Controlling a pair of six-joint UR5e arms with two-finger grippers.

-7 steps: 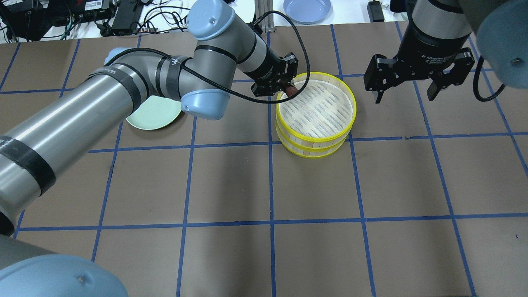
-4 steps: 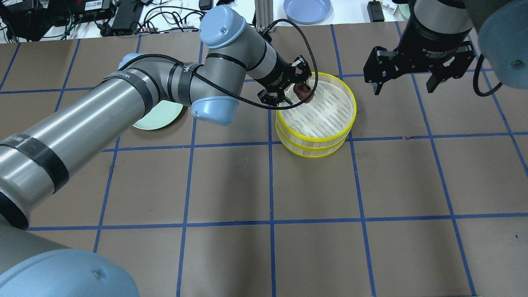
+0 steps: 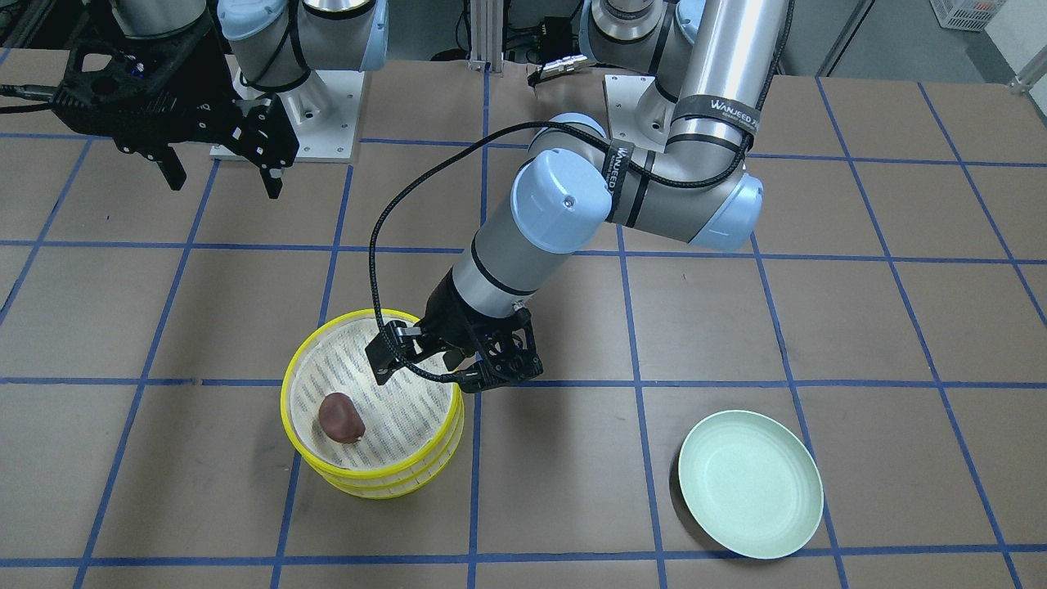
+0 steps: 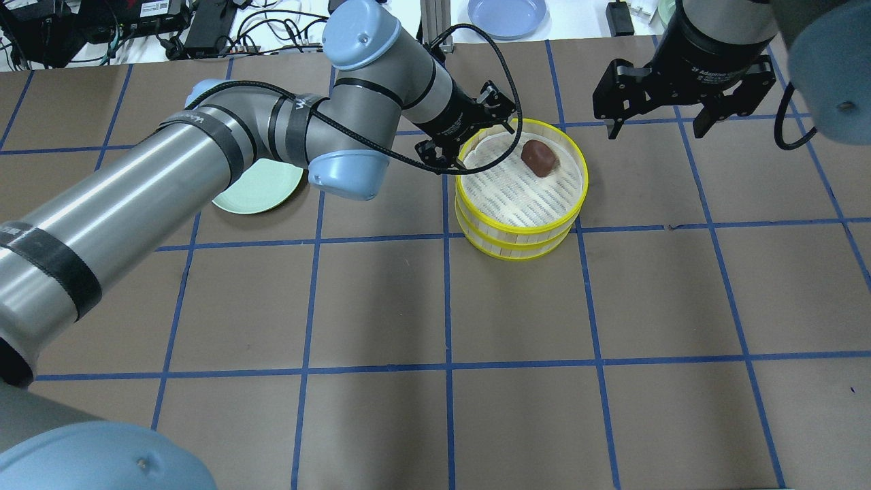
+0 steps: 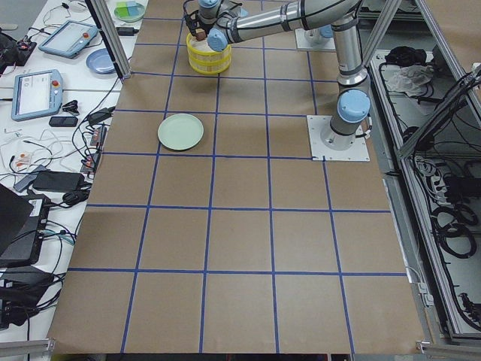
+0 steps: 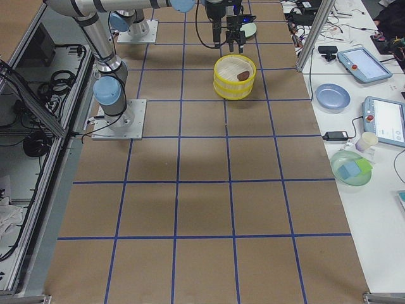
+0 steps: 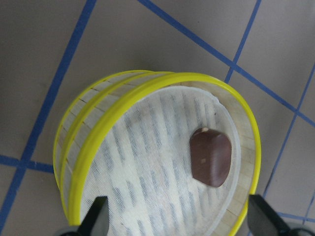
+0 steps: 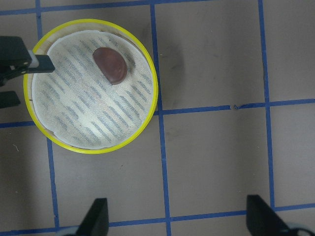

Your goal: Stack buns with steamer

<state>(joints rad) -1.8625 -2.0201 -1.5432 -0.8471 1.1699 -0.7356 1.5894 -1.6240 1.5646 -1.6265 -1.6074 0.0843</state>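
Observation:
Two yellow-rimmed steamer tiers [image 4: 578,197] stand stacked on the table, also in the front view [image 3: 376,483]. The dark reddish-brown bun [image 4: 539,158] lies loose on the white liner of the top tier; it shows too in the front view [image 3: 340,417], the left wrist view [image 7: 210,158] and the right wrist view [image 8: 110,65]. My left gripper [image 4: 476,139] is open and empty over the stack's left rim, apart from the bun. My right gripper [image 4: 655,129] is open and empty, raised to the right of the stack. The cream-white bun is out of view.
A pale mint-green plate [image 4: 262,190] lies left of the stack, partly under my left arm, bare in the front view [image 3: 750,484]. A blue plate [image 4: 507,15] and cables sit beyond the table's far edge. Blue tape lines grid the brown table.
My left gripper carried the brown bun over the steamer's rim, opened and let it go; the bun now lies on the liner. My right gripper drifted slightly back.

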